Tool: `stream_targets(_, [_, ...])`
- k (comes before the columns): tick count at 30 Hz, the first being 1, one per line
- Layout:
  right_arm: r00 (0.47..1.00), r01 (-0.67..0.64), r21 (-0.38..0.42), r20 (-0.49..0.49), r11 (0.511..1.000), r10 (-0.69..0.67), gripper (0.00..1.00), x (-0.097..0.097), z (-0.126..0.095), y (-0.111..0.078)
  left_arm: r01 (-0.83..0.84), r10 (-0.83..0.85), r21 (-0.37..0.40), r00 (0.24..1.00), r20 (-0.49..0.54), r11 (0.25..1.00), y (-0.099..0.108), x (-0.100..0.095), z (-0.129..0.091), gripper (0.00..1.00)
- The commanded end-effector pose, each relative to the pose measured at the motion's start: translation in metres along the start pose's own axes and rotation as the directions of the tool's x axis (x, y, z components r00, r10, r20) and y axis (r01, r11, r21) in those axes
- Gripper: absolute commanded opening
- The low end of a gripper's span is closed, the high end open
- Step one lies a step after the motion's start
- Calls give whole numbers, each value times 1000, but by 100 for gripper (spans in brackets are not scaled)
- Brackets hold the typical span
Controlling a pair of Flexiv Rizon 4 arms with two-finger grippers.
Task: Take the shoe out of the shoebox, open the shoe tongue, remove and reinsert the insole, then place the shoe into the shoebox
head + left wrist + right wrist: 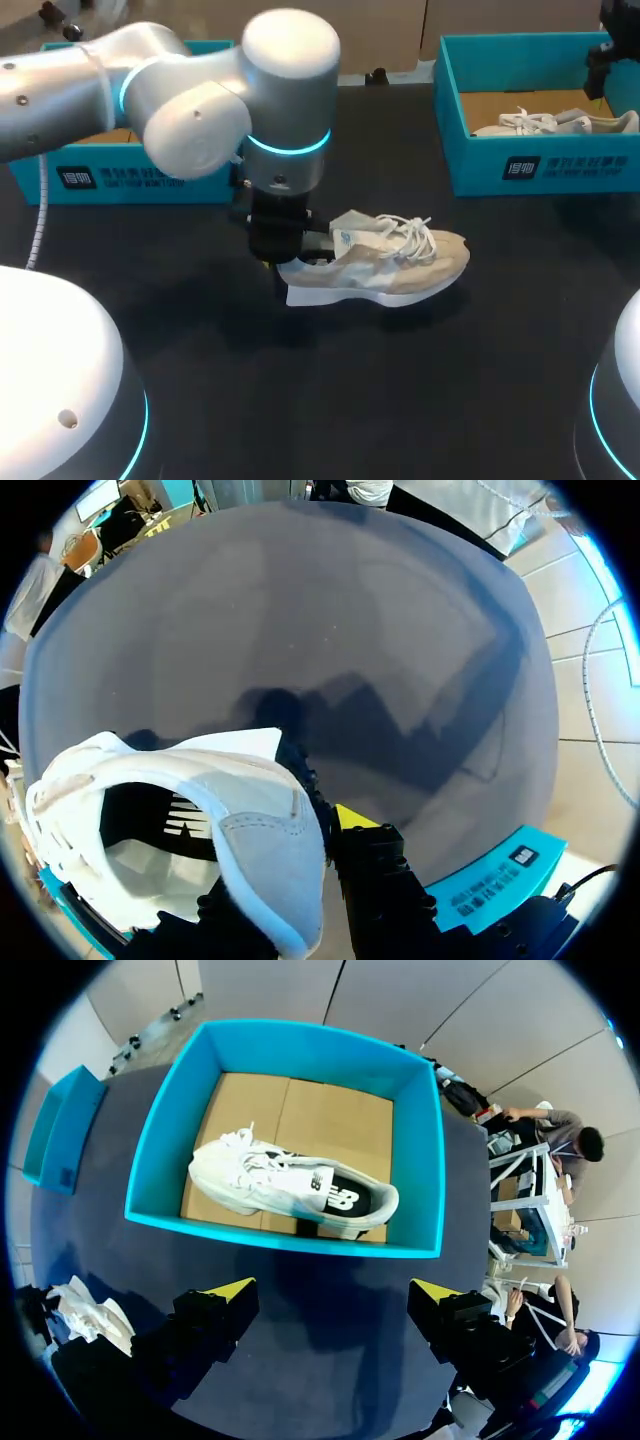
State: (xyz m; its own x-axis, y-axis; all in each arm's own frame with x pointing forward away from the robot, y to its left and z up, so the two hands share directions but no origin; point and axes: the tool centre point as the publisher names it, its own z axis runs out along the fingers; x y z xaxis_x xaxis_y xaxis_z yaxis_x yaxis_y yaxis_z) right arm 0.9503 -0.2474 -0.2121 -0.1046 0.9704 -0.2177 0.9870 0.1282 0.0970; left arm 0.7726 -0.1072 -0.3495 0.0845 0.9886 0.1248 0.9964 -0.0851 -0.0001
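A beige running shoe (385, 262) is held a little above the middle of the black table (300, 400), toe toward the right edge, laces loose over the tongue. It looks light, with a soft, yielding upper over a thicker, stiffer sole. The firm heel wall seems the surest place to take hold (the laces look likely to snag).

The left claw (283, 262) has it just there. Seen from that wrist, the claw is closed narrowly on the heel: one yellow tip presses the outside, and the other finger is tucked behind the collar. The shoe mouth gapes ahead of it, with the insole inside.

The table's dark, matte top looks unlikely to let the sole slide much.

A teal shoebox (540, 165) stands by the far right corner, well apart from the shoe, with a second, white shoe (555, 122) upright inside. Another teal box (110, 180) sits by the far left corner, half hidden behind the left arm. The right claw (333, 1295) hangs spread wide and empty-handed above the table, just short of the right-hand box.
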Motion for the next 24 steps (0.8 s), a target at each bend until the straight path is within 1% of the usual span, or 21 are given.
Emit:
stream_targets(1, [1000,0,0,1,1000,0,100,0,0,0,2,-2,14,1000,-24,1000,4,-10,15,0])
stream_targets(9, [1000,0,0,1,1000,0,100,0,0,0,2,0,34,999,-42,999,4,-10,34,0])
stream_targets(22, [1000,0,0,1,1000,0,100,0,0,0,15,-9,80,997,-82,997,2,-13,47,0])
stream_targets(23, [1000,0,0,1,1000,0,100,0,0,0,15,-8,83,996,-84,996,2,-13,49,3])
stream_targets(24, [1000,0,0,1,1000,0,100,0,0,0,14,-7,85,996,-85,996,2,-13,50,9])
